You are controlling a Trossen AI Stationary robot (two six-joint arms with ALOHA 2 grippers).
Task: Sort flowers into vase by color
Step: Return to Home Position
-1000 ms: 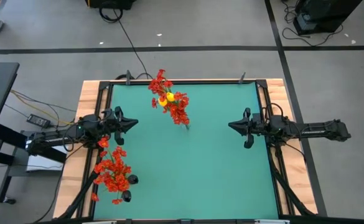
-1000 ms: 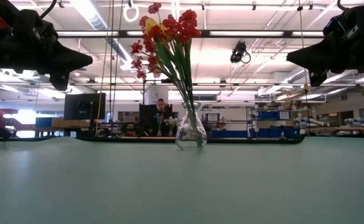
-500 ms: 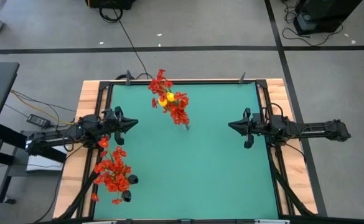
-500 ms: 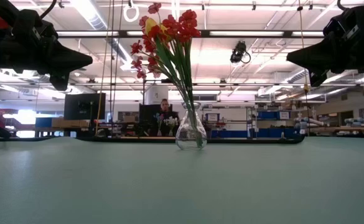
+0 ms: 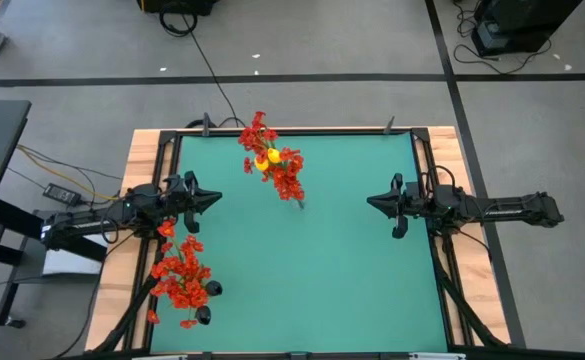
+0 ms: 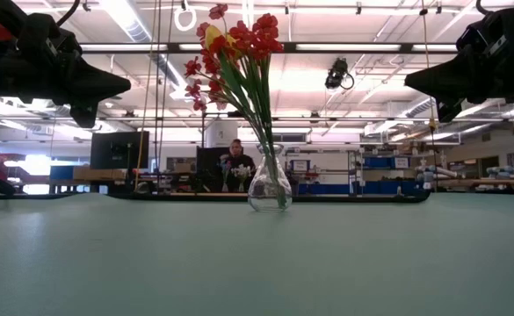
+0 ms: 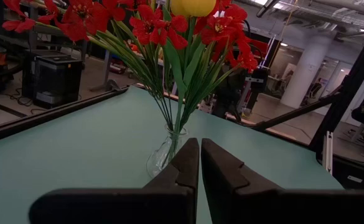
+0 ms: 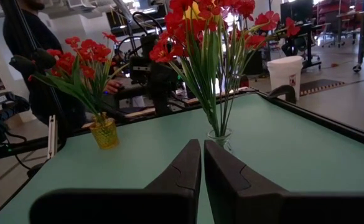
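A clear glass vase (image 5: 300,200) stands on its base on the green mat, near the far middle. It holds red flowers (image 5: 284,178) and two yellow blossoms (image 5: 269,157); it also shows in the low view as vase (image 6: 269,184). A second bunch of red flowers (image 5: 180,275) stands near the left edge in a small yellow vase (image 8: 105,133). My left gripper (image 5: 215,197) hovers shut left of the clear vase (image 7: 164,152). My right gripper (image 5: 371,202) hovers shut to its right, pointing at the vase (image 8: 219,138).
A wooden frame (image 5: 142,170) and black rails border the mat. Open mat (image 5: 312,280) lies between the arms toward the near edge. A person (image 6: 236,162) stands in the room beyond the far edge, and another person (image 8: 32,62) stands beyond the left edge.
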